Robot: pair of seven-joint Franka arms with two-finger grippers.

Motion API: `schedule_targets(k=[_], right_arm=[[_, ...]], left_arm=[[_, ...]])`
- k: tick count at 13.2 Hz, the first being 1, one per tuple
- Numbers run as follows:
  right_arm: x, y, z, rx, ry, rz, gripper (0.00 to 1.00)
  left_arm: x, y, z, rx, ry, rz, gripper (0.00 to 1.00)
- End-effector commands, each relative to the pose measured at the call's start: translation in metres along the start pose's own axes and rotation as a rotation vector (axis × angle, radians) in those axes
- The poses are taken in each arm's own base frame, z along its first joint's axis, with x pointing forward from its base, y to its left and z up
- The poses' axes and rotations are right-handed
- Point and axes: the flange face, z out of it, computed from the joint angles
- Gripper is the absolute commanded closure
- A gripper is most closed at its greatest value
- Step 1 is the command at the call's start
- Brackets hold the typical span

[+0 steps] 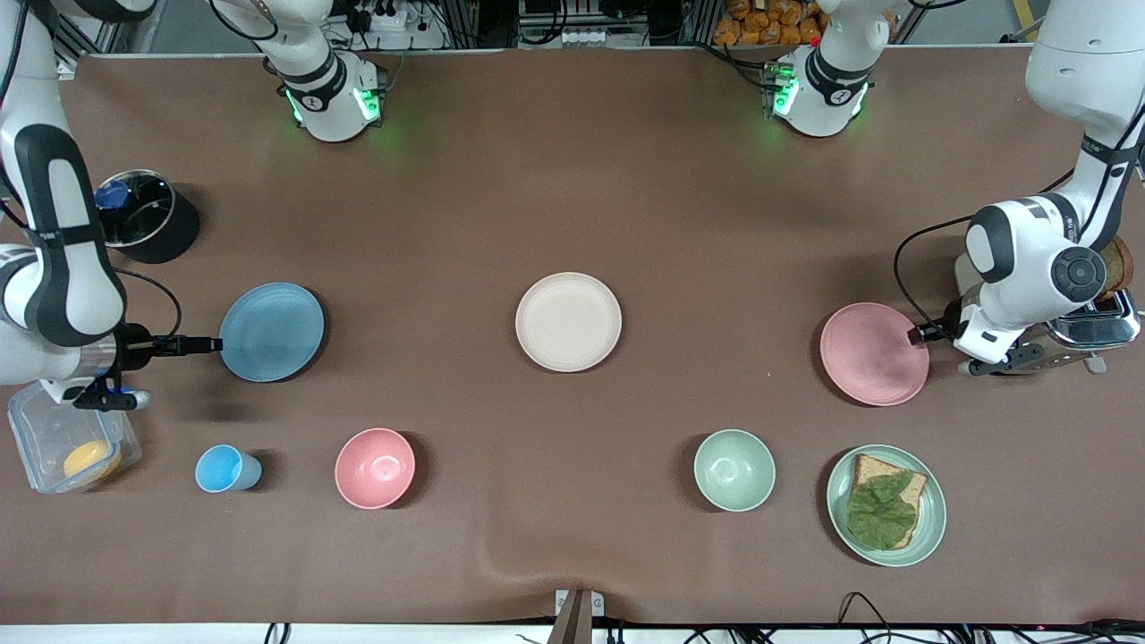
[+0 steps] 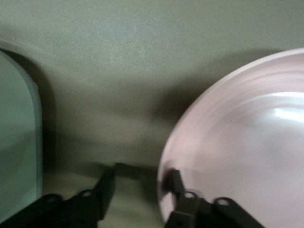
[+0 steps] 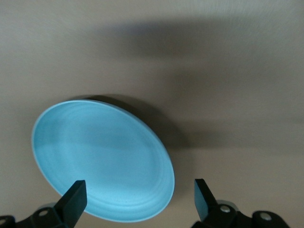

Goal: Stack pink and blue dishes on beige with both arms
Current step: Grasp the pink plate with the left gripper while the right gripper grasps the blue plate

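Observation:
The beige plate (image 1: 568,321) lies at the table's middle with nothing on it. The blue plate (image 1: 271,331) lies toward the right arm's end. My right gripper (image 1: 213,344) is above its rim, reaching in from that end. In the right wrist view the right gripper (image 3: 138,195) is open and the blue plate's (image 3: 102,156) near edge lies between its fingers. The pink plate (image 1: 874,353) lies toward the left arm's end, with my left gripper (image 1: 916,335) at its rim. In the left wrist view the left gripper (image 2: 141,184) is open, one finger over the pink plate's (image 2: 242,142) rim.
Nearer the front camera stand a blue cup (image 1: 224,469), a pink bowl (image 1: 375,468), a green bowl (image 1: 734,470) and a green plate (image 1: 930,528) with bread and a leaf. A clear box (image 1: 54,420) and a black pot (image 1: 143,215) sit near the right arm, a toaster (image 1: 1087,326) by the left.

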Motion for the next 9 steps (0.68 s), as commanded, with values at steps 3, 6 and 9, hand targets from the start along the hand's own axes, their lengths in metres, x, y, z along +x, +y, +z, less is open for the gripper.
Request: schedule_targets(k=[3,6,9], right_arm=[[0.004,0.013,0.029,0.062,-0.026,-0.021,0.00],[-0.001,0.024,0.038,0.082,-0.056,-0.018,0.00],[-0.006,0.026,0.052,0.095,-0.085,-0.010,0.00]], left_arm=[[0.004,0.005,-0.003,-0.005,0.015,0.029,1.00],[0.003,0.042,-0.032,-0.053,0.040,0.056,1.00],[0.005,0.129,-0.086,-0.157,-0.006,0.114,1.00]])
